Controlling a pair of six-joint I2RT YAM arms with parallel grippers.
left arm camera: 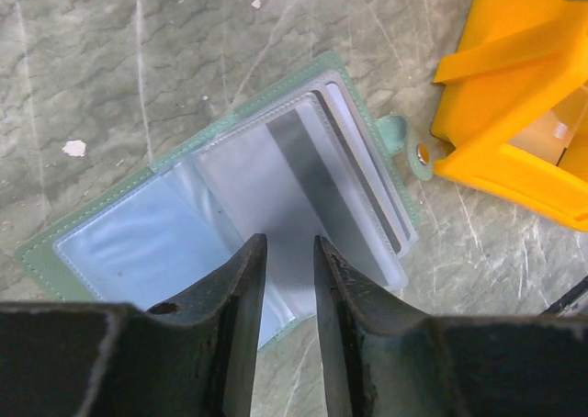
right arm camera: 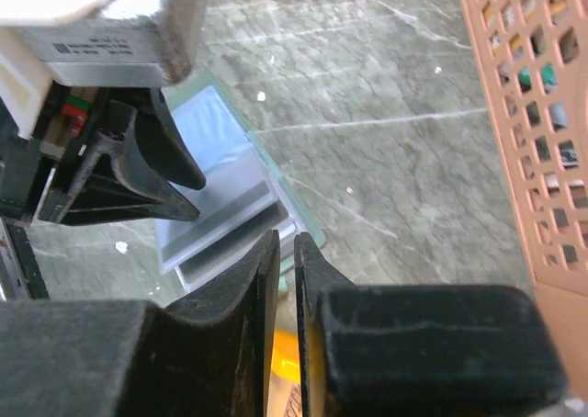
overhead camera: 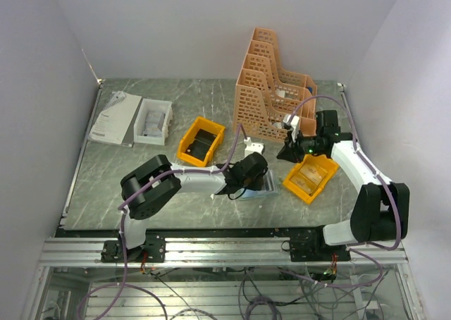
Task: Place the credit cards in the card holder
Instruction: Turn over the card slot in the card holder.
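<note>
The card holder (left arm camera: 184,224) lies open and flat on the table, grey-green with clear sleeves, its snap tab (left arm camera: 421,155) pointing at a yellow bin. My left gripper (left arm camera: 289,242) hovers over its near edge, open, with nothing between the fingers. In the top view it is at the table's middle (overhead camera: 238,189), over the card holder (overhead camera: 262,186). My right gripper (right arm camera: 287,238) is above the far rim of the right yellow bin (overhead camera: 325,166), its jaws a thin slit apart with nothing seen held. Pale credit cards (overhead camera: 306,179) lie in that bin. From the right wrist the card holder (right arm camera: 216,197) lies ahead.
A peach file rack (overhead camera: 271,87) stands behind the right gripper (overhead camera: 285,154) and fills the right edge of its view (right arm camera: 524,114). A second yellow bin (overhead camera: 201,140) sits left of centre. A white box (overhead camera: 153,120) and papers (overhead camera: 113,117) lie at the far left.
</note>
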